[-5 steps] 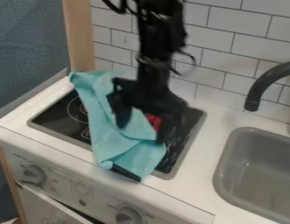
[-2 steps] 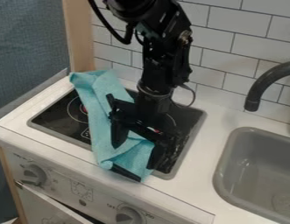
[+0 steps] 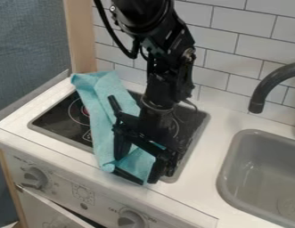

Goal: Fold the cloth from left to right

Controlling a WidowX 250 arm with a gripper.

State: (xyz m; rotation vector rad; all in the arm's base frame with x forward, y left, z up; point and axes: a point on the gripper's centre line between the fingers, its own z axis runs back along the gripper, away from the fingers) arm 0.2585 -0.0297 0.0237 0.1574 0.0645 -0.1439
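The cloth (image 3: 102,120) lies on the cooktop (image 3: 54,116), its near end under the pincer (image 3: 136,170). Right of the cooktop, the sink (image 3: 256,173) sits in the tabletop (image 3: 216,138), before the faucet (image 3: 267,83) and tiled wall (image 3: 233,26).

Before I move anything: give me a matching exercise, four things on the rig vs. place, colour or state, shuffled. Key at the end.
Column one
1. Cloth
2. Pincer
3. Sink
4. Faucet

Column two
A. Grey, sunk into the white counter
B. Dark and curved, in front of the wall tiles
C. Light blue-green, lying across the black cooktop
D. Black, fingers apart, at the end of the fabric nearest the camera

Right pairs: 1-C, 2-D, 3-A, 4-B
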